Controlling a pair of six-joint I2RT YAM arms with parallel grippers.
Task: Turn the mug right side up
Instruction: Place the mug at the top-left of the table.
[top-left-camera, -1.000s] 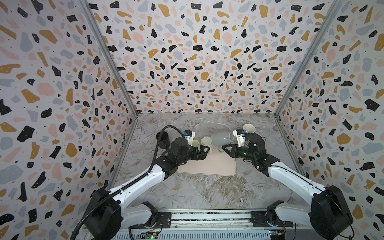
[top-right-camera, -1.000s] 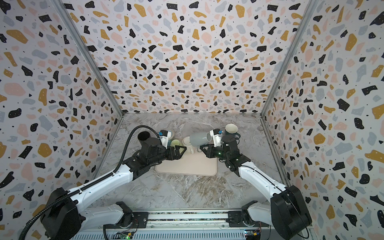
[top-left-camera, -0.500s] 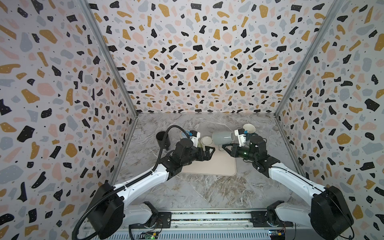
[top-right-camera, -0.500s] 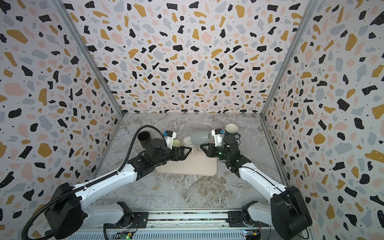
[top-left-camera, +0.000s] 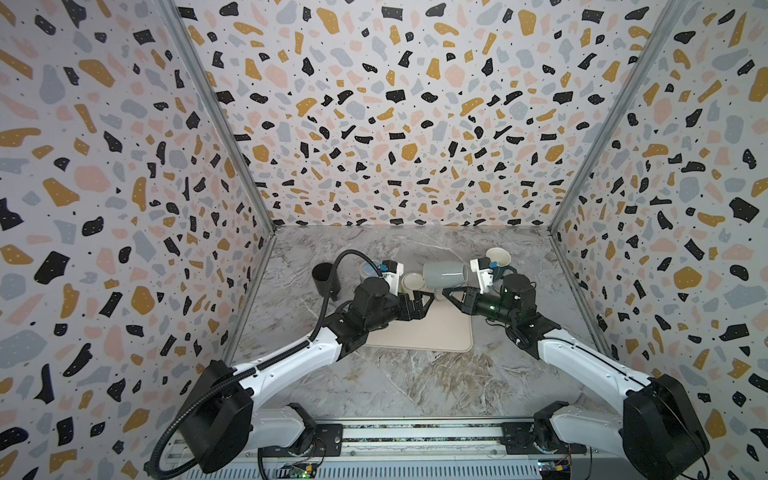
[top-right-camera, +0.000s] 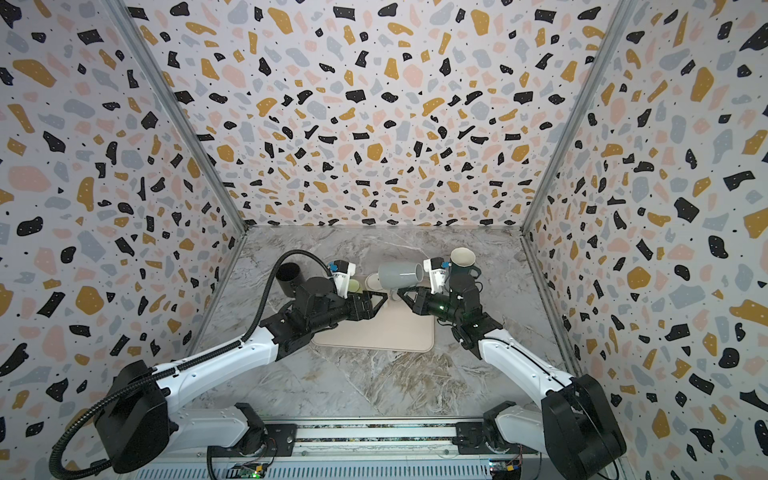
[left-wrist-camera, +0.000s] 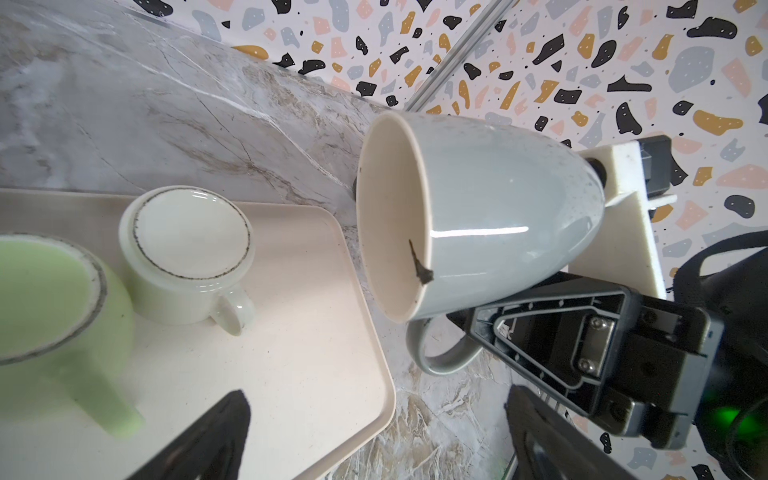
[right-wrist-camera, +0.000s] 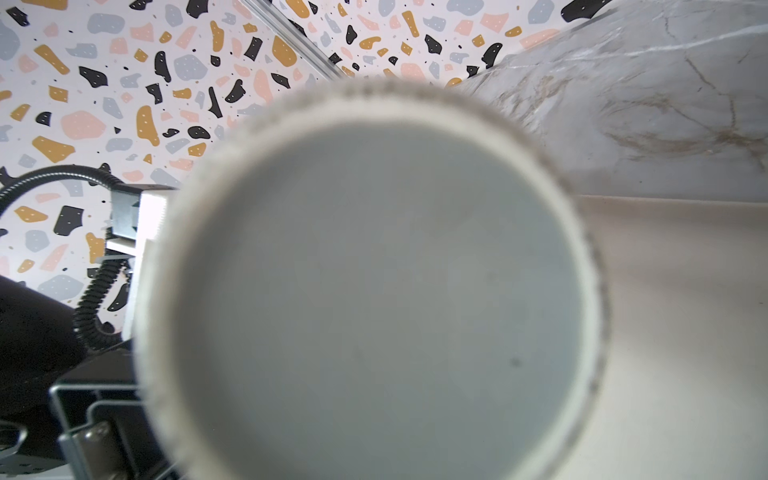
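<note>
A grey mug (top-left-camera: 444, 275) (top-right-camera: 401, 275) hangs on its side above the table, its cream-lined mouth turned toward the left arm. My right gripper (top-left-camera: 443, 294) (top-right-camera: 397, 294) is shut on its handle (left-wrist-camera: 440, 357), and one black finger (left-wrist-camera: 536, 332) lies against the loop. In the right wrist view the mug's round grey base (right-wrist-camera: 374, 291) fills the picture and hides those jaws. My left gripper (top-left-camera: 426, 297) (left-wrist-camera: 374, 411) stands open just below and in front of the mug's mouth, touching nothing.
A beige tray (top-left-camera: 440, 336) (left-wrist-camera: 291, 353) lies under both grippers. A cream cup (left-wrist-camera: 187, 249) and a green mug (left-wrist-camera: 50, 299) stand on it upside down. A black cup (top-left-camera: 325, 277) stands at the left. A dark mug (top-left-camera: 498, 258) is at the back right.
My left arm has moved a little to the right, its open jaws near the mug's mouth. The right gripper and the mug have stayed put.
</note>
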